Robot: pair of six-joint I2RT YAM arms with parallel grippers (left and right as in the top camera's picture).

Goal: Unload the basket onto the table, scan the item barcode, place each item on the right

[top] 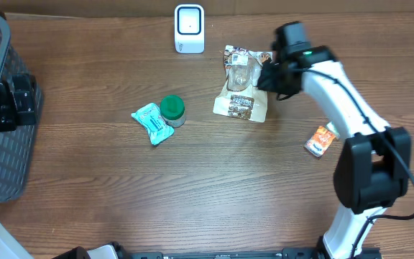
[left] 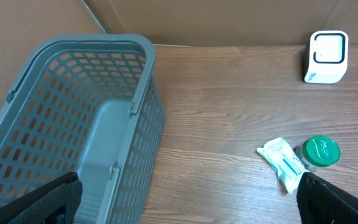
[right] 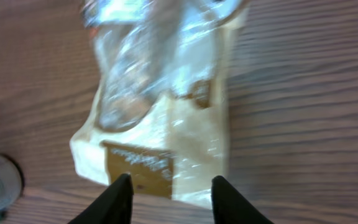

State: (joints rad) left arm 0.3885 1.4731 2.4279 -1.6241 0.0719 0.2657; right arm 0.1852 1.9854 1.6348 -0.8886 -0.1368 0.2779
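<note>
A cream and clear snack bag (top: 242, 92) with a brown label lies flat on the table, just right of the white scanner (top: 189, 29) at the back edge. My right gripper (top: 267, 76) hovers at the bag's right side. In the right wrist view, blurred, its fingers stand apart over the bag's (right: 160, 106) labelled end, so the right gripper (right: 171, 182) is open and grips nothing. My left gripper (left: 188, 182) is wide open and empty beside the grey basket (left: 73, 118). No barcode is readable.
A green-lidded jar (top: 172, 109) and a teal packet (top: 152, 123) lie left of the bag. An orange packet (top: 320, 140) sits beside the right arm. The grey basket (top: 2, 155) fills the table's left edge.
</note>
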